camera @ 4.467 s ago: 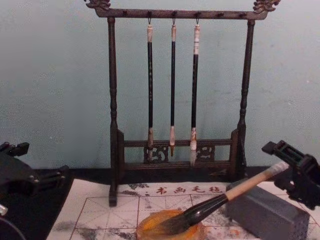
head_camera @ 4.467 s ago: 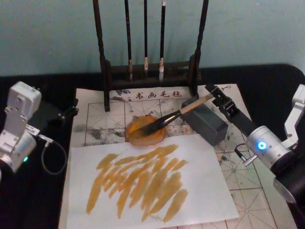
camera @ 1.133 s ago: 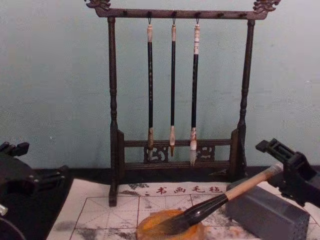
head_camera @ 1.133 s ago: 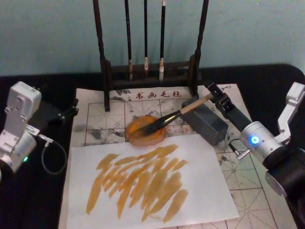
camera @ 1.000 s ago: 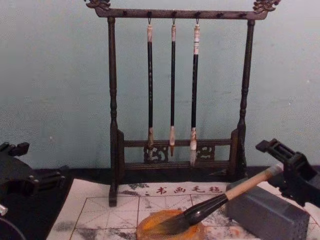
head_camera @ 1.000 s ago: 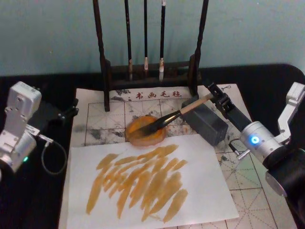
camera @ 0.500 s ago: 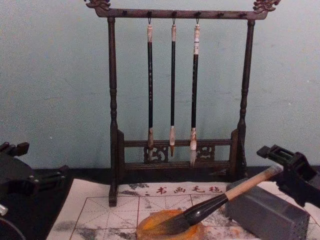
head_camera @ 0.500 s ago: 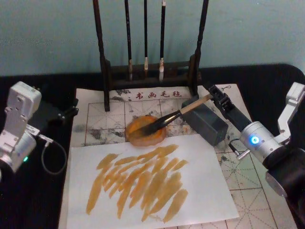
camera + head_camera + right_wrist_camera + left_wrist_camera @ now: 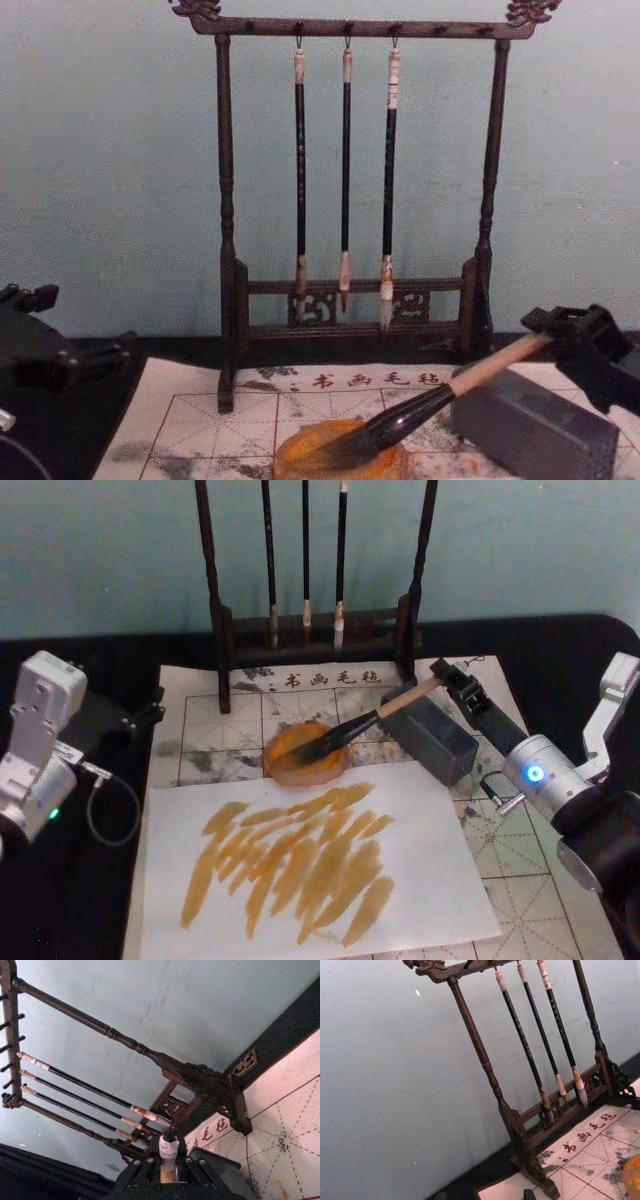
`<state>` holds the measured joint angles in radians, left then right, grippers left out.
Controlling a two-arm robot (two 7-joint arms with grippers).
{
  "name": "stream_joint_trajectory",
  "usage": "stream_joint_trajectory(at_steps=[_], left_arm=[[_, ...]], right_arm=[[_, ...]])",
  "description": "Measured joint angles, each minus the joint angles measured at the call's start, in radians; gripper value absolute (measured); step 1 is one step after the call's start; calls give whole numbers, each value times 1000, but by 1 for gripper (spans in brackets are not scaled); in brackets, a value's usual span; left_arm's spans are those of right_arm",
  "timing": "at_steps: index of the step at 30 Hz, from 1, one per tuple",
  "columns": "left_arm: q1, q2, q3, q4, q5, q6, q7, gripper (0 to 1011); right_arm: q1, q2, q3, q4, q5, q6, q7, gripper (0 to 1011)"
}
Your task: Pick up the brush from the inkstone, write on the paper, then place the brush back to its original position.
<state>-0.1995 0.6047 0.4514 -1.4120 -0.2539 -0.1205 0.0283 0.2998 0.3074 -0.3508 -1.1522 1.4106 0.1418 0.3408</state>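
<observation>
Seeing the brush (image 9: 352, 728) lying tilted: bristles in the orange dish (image 9: 285, 768), pale handle propped over the grey block (image 9: 440, 745), all sitting on the red-grid paper (image 9: 205, 725). Right gripper (image 9: 448, 683) is closed on the handle's end; we see the handle pinched between its fingers (image 9: 142, 1172) in the right wrist view. Left gripper (image 9: 140, 715) is parked at the left, off the paper.
</observation>
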Motion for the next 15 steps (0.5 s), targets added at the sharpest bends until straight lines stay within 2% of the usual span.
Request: stream_joint_trajectory(at_steps=[2,15], left_arm=[[0,0,0,0,0,0,0,1001],[0,0,0,0,0,0,0,1001]], right_arm=[[0,0,0,0,0,0,0,188],[0,0,0,0,0,0,0,188]])
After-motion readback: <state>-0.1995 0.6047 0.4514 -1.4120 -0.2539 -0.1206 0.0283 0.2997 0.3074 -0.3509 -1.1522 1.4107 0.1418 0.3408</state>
